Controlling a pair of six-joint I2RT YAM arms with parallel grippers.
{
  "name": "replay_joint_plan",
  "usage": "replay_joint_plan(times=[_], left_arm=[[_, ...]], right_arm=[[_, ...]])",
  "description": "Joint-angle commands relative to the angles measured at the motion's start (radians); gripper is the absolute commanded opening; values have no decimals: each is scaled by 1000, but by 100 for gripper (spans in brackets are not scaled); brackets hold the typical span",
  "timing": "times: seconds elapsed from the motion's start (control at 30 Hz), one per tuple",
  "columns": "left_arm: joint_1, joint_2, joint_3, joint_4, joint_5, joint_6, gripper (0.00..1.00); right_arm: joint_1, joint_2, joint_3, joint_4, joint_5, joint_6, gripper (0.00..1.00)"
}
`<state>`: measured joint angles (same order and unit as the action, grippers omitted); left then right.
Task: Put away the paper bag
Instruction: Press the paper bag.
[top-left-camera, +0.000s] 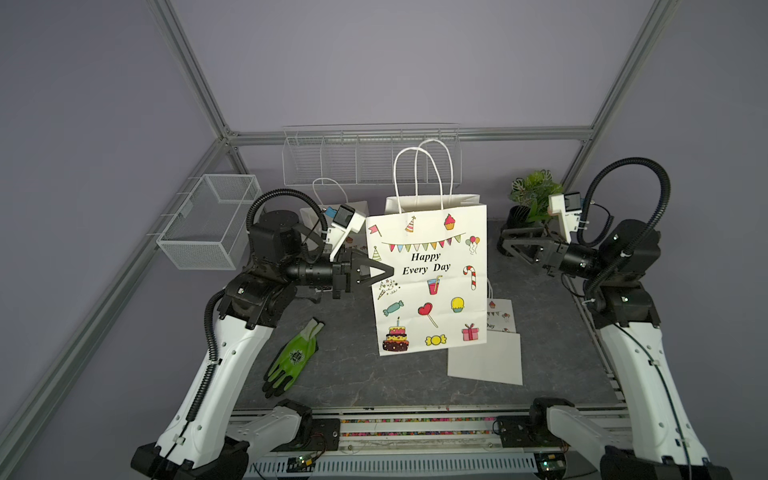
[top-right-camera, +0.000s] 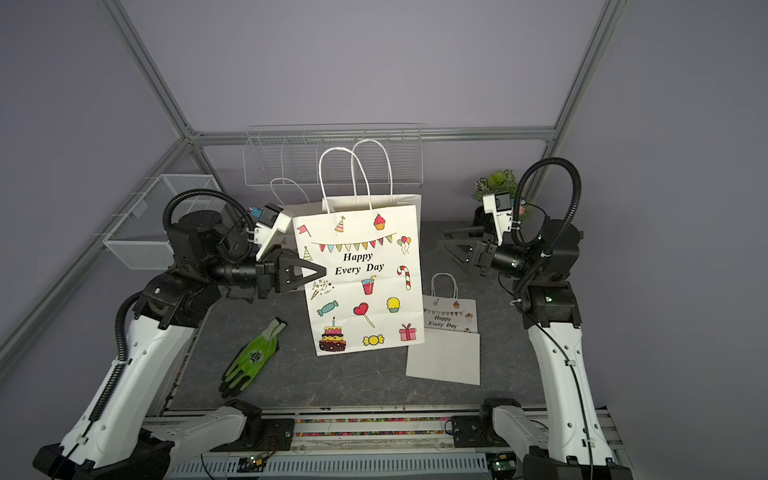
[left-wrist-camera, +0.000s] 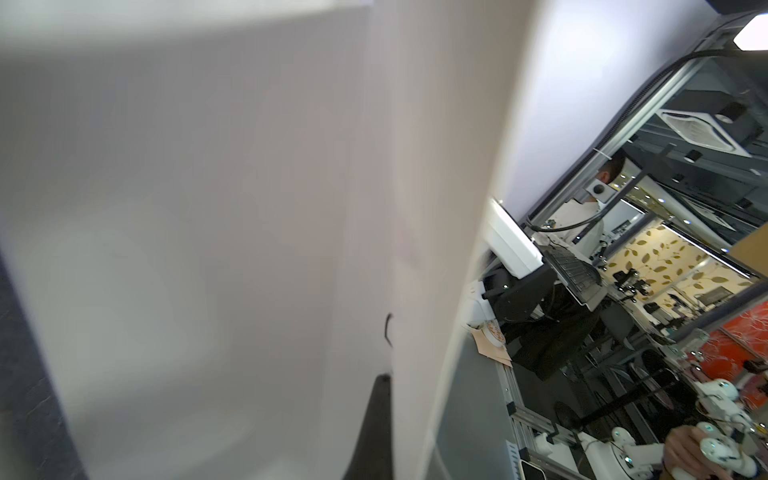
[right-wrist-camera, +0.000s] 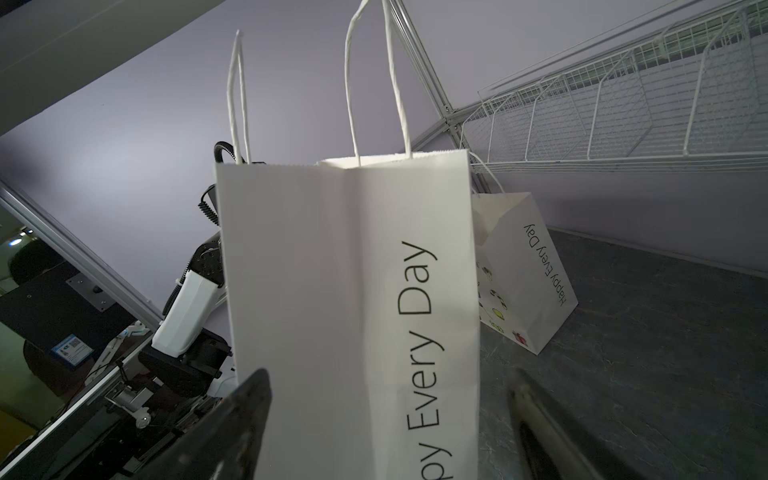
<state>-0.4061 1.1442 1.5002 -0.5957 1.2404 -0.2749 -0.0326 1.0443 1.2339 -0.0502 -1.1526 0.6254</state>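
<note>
Two arms, three bags. Off to the outer side of the left end effector (top-left-camera: 388, 272), a mesh basket (top-left-camera: 208, 224) hangs on the frame. Below its wrist a green glove (top-left-camera: 293, 357) lies on the tabletop (top-left-camera: 345, 386).

L jaws are clamped tight on the near-left vertical edge of the paper bag (top-left-camera: 428, 282), abt mid-height. The L wrist cam is nearly all white paper w/ one dark finger, so how deep the bite goes I can't say. The bag hangs upright & open above the tabletop, handles up, straight ahead of both end effectors, i.e. between them.

Below the right end effector (top-left-camera: 508, 245), a flattened bag (top-left-camera: 486, 357) lies on the tabletop. R jaws gape wide, empty, well apart from the paper bag, aimed at its side panel.

Step in hand, as I read it: L has the bag secured, R is lined up for a 2nd hold. Next move prob needs R to go fwd & close on the far side w/o crushing the gusset. Then both would carry it toward the wire rack (top-left-camera: 370, 158) beyond the bag. It's thin paper, so the pull must be even or it tears or tips.
</note>
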Motion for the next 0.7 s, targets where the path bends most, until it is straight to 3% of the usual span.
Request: replay_joint_plan(times=[0.0, 0.13, 0.4, 0.5, 0.67], left_arm=[[6, 15, 34, 50, 134, -14, 0], [4, 24, 51, 77, 158, -26, 0], [22, 84, 138, 126, 165, -70, 0], [34, 115, 156, 136, 170, -69, 0], [40, 154, 161, 158, 186, -66, 0]], right_arm=[[-6, 3, -27, 95, -17, 43, 89], [1, 8, -88, 321, -49, 199, 89], [128, -24, -59, 183, -112, 45, 99], [155, -27, -56, 183, -127, 40, 93], [176, -19, -59, 181, -126, 30, 73]])
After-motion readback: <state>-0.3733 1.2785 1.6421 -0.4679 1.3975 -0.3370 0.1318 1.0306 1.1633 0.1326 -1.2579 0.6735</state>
